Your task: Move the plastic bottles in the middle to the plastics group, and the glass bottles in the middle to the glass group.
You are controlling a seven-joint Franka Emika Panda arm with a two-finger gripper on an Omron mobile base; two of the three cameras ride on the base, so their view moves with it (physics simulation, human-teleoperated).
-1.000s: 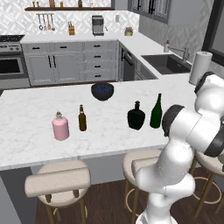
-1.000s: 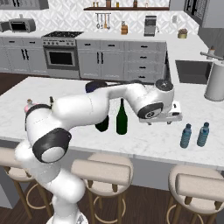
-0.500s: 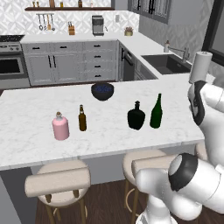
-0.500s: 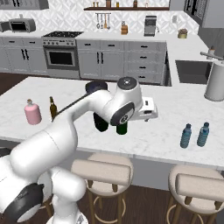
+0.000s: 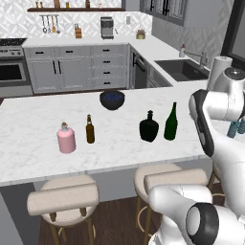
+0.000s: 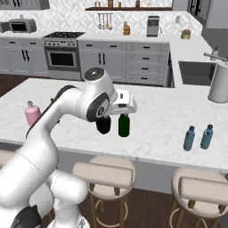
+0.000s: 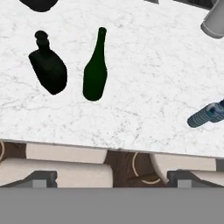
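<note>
Two dark glass bottles upright mid-counter, just apart: squat black bottle (image 5: 149,128) left, tall green wine bottle (image 5: 171,122) right. Further left on the white marble counter (image 5: 33,124), pink bottle (image 5: 66,139) and slim brown bottle (image 5: 90,129) side by side, not touching. Far right, two pale-blue plastic bottles (image 6: 197,137) close together near the front edge, well apart from the dark pair. Dark bowl (image 5: 112,99) behind, toward the far edge. Gripper (image 7: 111,180) high over the near edge above the stools (image 5: 62,198), finger tips spread wide, holding nothing.
</note>
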